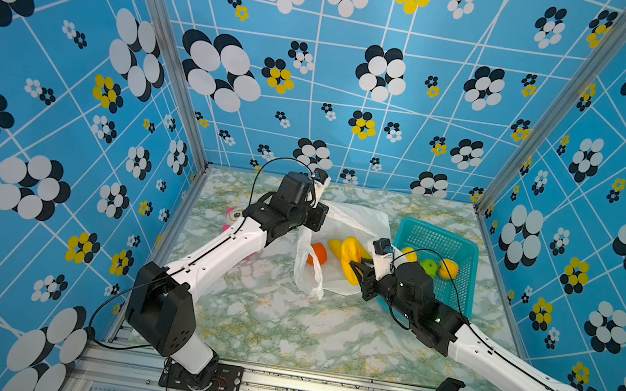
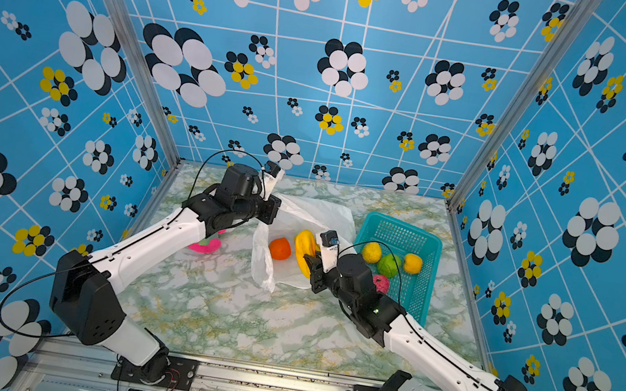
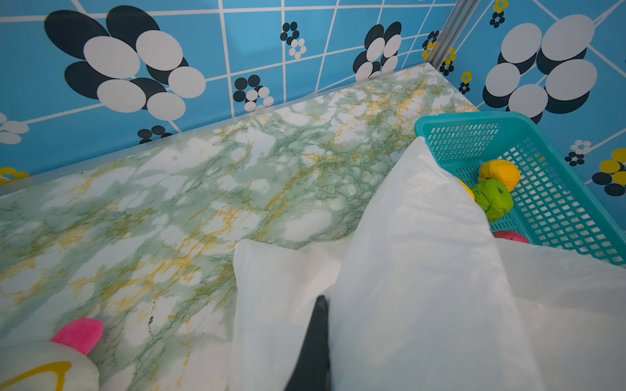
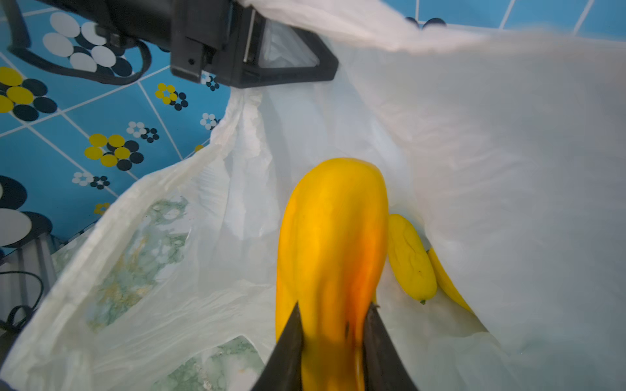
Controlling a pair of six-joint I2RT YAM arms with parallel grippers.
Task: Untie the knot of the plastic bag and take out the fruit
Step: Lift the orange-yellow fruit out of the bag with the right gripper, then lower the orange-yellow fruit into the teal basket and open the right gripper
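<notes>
The bag is held open on the counter by the left hand, pinched shut on its rim. The long yellow fruit inside is clamped in the right hand. It's best lifted out slowly, so no plastic gets dragged along toward the basket.

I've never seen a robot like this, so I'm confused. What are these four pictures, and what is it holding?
These are two robot arms with pincher grippers. Two pictures look down from above; two come from cameras on the wrists. On the marble table lie a white plastic bag, a teal basket with some fruit, and a plush toy. The left gripper pinches the bag's edge up, holding it open. The right gripper is closed on a long yellow fruit in the bag.
</notes>
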